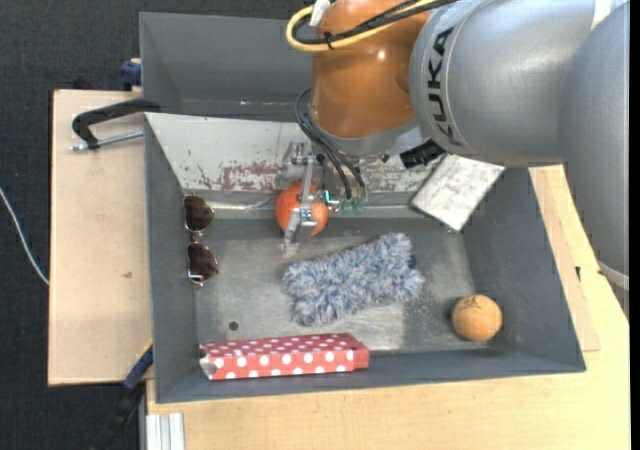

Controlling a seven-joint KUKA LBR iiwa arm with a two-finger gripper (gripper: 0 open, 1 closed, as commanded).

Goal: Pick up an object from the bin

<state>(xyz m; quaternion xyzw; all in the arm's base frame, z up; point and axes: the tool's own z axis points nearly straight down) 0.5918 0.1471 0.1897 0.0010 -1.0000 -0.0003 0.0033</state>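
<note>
My gripper (303, 218) hangs low near the bin's back wall, under the orange wrist cover. Its metal fingers (297, 230) stand on either side of a small orange-red ball (290, 208), which sits between them close to the bin floor. Just in front of the gripper lies a fluffy blue-grey mop-like cloth (350, 278). A pair of brown sunglasses (198, 238) lies to the left by the bin's left wall.
A long red box with white dots (283, 355) lies along the front wall. An orange ball (476, 318) rests at the front right. A white speckled card (456, 190) leans at the back right. The arm covers the bin's back right.
</note>
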